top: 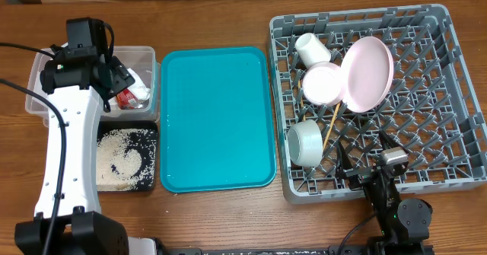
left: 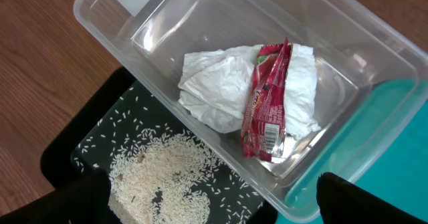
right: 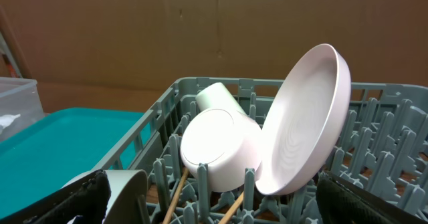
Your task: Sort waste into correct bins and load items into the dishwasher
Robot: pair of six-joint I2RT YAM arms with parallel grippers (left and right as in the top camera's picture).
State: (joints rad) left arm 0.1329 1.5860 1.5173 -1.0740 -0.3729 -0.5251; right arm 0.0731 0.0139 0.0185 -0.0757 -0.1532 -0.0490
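Well, my left gripper [left: 217, 207] hangs over the clear tub [left: 374, 43], fingers spread wide with nothing between them. The crumpled napkin [left: 214, 90] lies inside, the red wrapper [left: 267, 97] across it. The rice [left: 160, 170] sits in the black tray [left: 93, 127] just beside the tub, so dry litter and food scraps each have their own bin. My right gripper [right: 221, 207], also parted and empty, hovers at the near edge of the grey dish rack [top: 449, 133]. There the pink plate [top: 369, 72] stands on edge among the pegs, I judge for draining. One bowl [top: 323, 84] is tilted against it, the cream cup [top: 312, 48] lies behind, a second bowl [top: 307, 142] sits nearer me, and the chopsticks [top: 332, 125] slant between the bowls. The teal tray [top: 213, 118] carries nothing I can see, so the sorting looks done.
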